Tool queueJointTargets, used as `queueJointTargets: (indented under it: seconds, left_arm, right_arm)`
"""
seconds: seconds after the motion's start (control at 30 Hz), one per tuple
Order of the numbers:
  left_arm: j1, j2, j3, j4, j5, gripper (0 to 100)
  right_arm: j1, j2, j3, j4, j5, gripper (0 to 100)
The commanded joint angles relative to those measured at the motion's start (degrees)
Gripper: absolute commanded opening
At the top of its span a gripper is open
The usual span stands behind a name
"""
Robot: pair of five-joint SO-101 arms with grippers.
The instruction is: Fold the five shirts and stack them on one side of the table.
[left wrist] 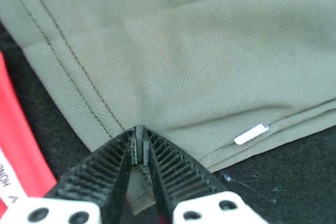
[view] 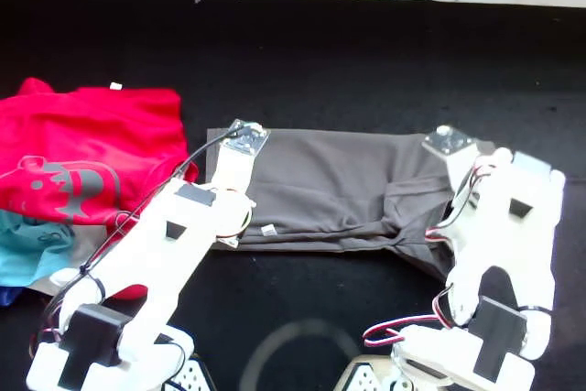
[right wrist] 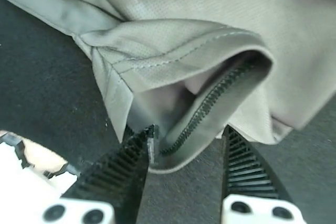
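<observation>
While the grey shirt (view: 339,185) lies spread across the middle of the table (view: 320,52), doubled lengthwise into a rough long rectangle, its fold is plainly unfinished: the right end is bunched and creased. The left gripper (left wrist: 139,145) sits at the shirt's left edge, jaws drawn together and seemingly pinching the stitched hem, not far from a small white tag (left wrist: 251,134) on the near edge. The right gripper (right wrist: 189,135) is at the shirt's right end, jaws spread wide to either side of a gaping hemmed opening, gripping nothing yet.

As for progress, I judge the task to be early. No folded stack shows anywhere. At the left side of the table a red shirt (view: 92,135) lies crumpled over a teal shirt (view: 32,244), with a scrap of dark blue cloth (view: 7,295) at the near-left edge; all look unfolded. How many garments that heap holds cannot be counted. The grey shirt wants its crosswise folds, then the rest follow
</observation>
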Motion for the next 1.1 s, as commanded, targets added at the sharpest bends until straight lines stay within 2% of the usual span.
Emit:
queueJointTargets:
  seconds: [0.0, 0.23, 0.43, 0.67, 0.83, 1.07]
  left_arm:
    - [-0.7, 0.0, 0.0, -0.5, -0.3, 1]
    - [-0.7, 0.0, 0.0, -0.5, -0.3, 1]
    - [-0.7, 0.0, 0.0, -0.5, -0.4, 1]
    - [-0.7, 0.0, 0.0, -0.5, -0.4, 1]
    - [-0.7, 0.0, 0.0, -0.5, -0.4, 1]
    - [-0.7, 0.0, 0.0, -0.5, -0.4, 1]
  right_arm:
    - [1.5, -2.9, 1.6, -4.0, -0.4, 19.1]
    - [4.1, 1.7, 1.5, -6.7, -0.3, 18.1]
    - [3.6, 4.4, 1.3, -7.1, -0.4, 0.3]
    - [4.1, -1.4, 1.1, -7.2, -0.4, 1.1]
    - [4.2, -5.1, -7.2, -7.2, -0.5, 1.1]
    - [3.7, 7.2, -23.9, -7.2, -0.6, 1.1]
